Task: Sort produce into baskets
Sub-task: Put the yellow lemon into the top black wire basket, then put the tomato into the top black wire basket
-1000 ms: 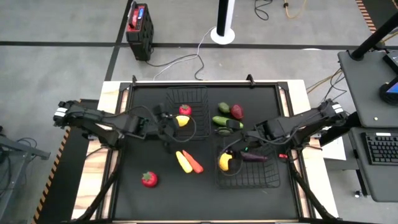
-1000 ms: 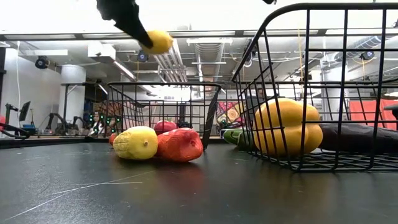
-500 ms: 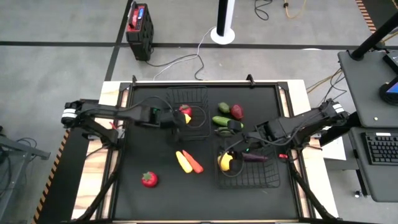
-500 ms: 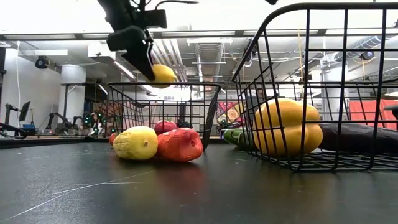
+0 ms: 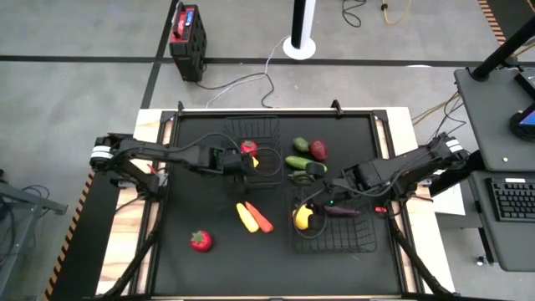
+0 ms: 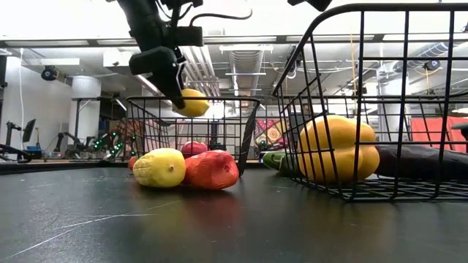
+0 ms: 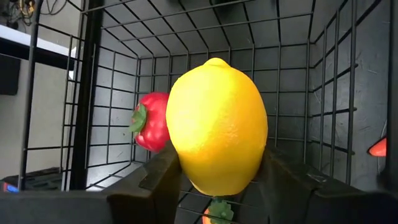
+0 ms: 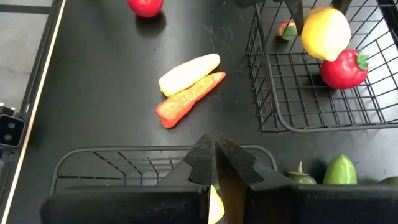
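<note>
While over the basket, left gripper seemingly clamps lemon.

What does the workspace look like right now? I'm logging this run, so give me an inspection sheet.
Surface: black mat on the table.
Job's things: lemon held over the far basket, red pepper inside; near basket holds yellow and purple pieces.
Clutter: loose produce on the mat.
Grippers: left gripper shut on lemon; right gripper shut, over near basket.
Cables: white cable on floor.
Surroundings: keyboard at right.
</note>
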Controlling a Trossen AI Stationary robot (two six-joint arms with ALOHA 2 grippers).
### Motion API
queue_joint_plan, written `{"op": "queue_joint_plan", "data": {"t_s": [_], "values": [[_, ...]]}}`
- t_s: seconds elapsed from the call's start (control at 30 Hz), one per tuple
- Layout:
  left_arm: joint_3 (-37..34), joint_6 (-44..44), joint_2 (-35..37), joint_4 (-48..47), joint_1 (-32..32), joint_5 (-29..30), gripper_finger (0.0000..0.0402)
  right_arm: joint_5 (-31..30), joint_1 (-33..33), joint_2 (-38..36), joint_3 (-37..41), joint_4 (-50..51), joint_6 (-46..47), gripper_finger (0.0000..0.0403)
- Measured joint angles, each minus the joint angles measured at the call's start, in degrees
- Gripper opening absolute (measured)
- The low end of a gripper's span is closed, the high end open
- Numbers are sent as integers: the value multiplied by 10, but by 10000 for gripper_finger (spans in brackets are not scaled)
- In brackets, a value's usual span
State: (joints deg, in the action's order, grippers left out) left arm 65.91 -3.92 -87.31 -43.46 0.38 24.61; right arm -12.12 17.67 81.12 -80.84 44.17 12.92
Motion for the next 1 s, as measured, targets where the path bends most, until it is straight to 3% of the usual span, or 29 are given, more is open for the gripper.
{"op": "queue_joint_plan", "data": {"t_s": [0.23, 0.67, 1.0], "values": [[0, 1, -1, 2, 0, 4, 193, 0, 0, 0, 10, -1, 7, 13], [0, 21, -1, 2, 0, 25, 200, 0, 0, 0, 10, -4, 21, 13], [0, 26, -1, 3, -1, 60, 260, 0, 0, 0, 10, -4, 26, 13]]}}
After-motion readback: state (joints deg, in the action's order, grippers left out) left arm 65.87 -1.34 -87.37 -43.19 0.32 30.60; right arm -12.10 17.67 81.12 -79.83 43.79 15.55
